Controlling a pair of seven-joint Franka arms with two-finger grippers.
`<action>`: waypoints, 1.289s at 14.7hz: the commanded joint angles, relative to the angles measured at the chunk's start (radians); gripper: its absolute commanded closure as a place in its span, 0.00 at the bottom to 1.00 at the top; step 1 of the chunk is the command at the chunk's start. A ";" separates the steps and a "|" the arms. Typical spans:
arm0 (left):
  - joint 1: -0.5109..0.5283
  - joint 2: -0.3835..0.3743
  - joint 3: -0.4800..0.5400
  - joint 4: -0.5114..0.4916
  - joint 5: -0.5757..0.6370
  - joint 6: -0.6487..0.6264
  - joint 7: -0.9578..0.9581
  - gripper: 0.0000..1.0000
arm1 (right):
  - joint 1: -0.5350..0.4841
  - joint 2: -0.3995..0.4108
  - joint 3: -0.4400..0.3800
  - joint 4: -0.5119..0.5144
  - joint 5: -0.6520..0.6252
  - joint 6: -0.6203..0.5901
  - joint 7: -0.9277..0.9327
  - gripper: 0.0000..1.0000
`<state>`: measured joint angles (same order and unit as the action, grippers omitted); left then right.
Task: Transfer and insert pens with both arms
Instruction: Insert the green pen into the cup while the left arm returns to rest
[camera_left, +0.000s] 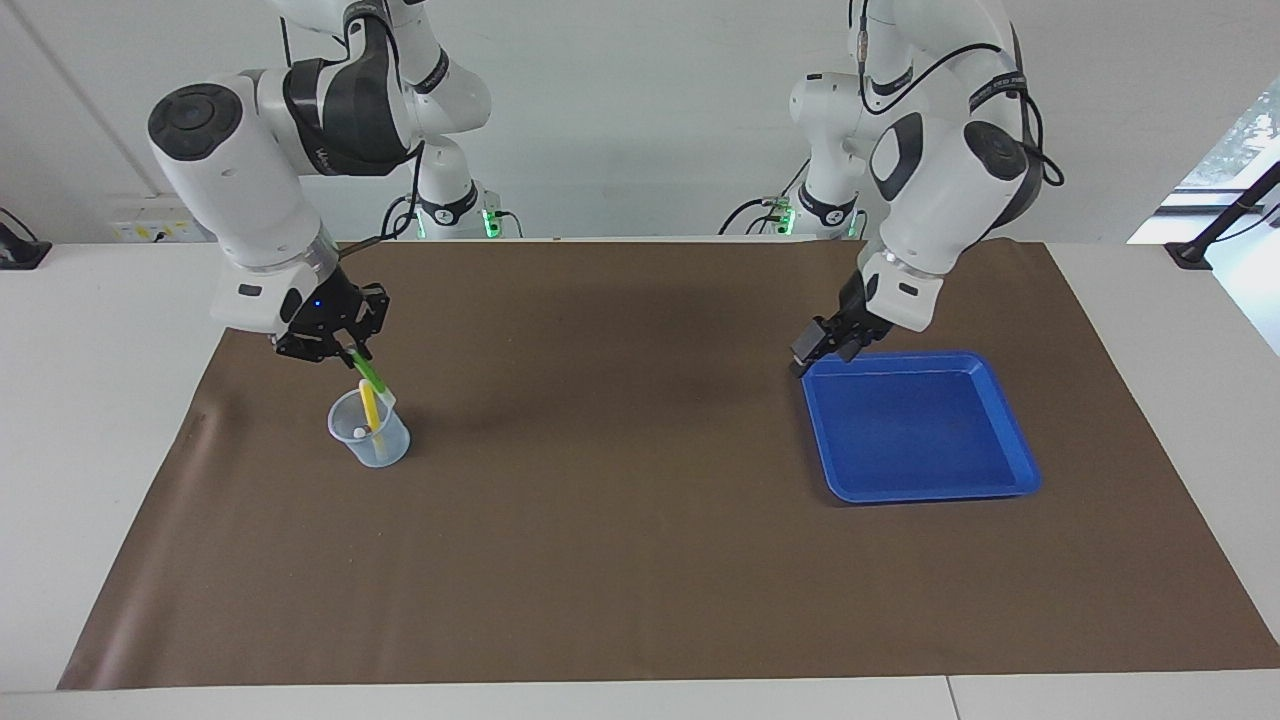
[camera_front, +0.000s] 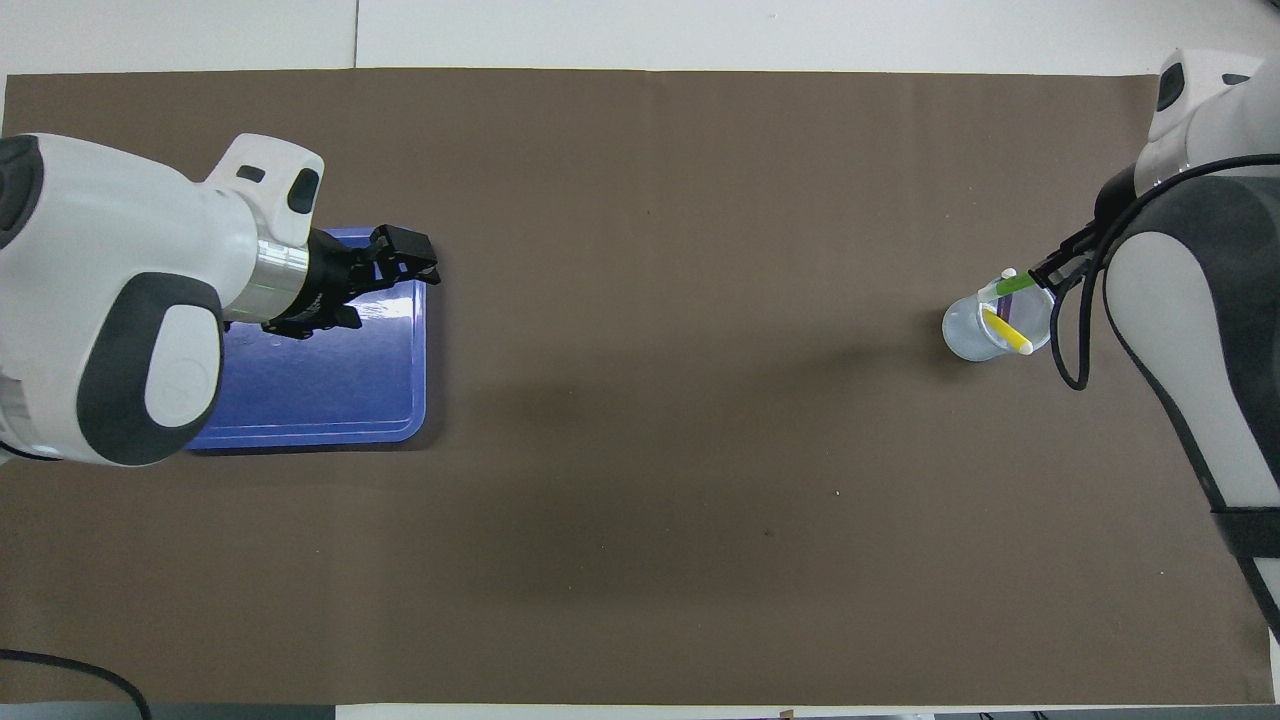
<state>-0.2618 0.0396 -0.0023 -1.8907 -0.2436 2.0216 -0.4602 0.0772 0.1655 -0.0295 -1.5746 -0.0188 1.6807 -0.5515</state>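
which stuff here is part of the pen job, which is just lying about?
Job: green pen in right gripper over the clear cup; yellow pen in the cup; blue tray; left gripper over the tray's edge.
Bystanders: brown mat.

One camera sits high across the table from me and looks back at my two arms, taking in the whole brown mat (camera_left: 640, 560) and the wall at my back. The other hangs high over the middle of the mat and looks straight down, nearer in, so my arms bulk in from its left and right edges. Both share the mat, the blue tray (camera_left: 1015, 455) (camera_front: 405, 425) and the cup (camera_left: 390, 445) (camera_front: 960, 335), half a turn apart.
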 joint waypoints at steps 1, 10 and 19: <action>0.099 -0.069 -0.010 -0.037 0.050 -0.095 0.214 0.00 | -0.014 -0.015 0.005 -0.053 -0.023 0.040 -0.054 1.00; 0.184 -0.080 -0.001 0.163 0.171 -0.334 0.344 0.00 | -0.054 -0.081 0.002 -0.226 -0.023 0.154 -0.131 1.00; 0.220 -0.067 0.001 0.279 0.175 -0.532 0.419 0.00 | -0.057 -0.113 0.002 -0.354 -0.023 0.284 -0.131 1.00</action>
<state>-0.0499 -0.0394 0.0033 -1.6258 -0.0897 1.5255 -0.0640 0.0305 0.0835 -0.0362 -1.8725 -0.0260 1.9248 -0.6638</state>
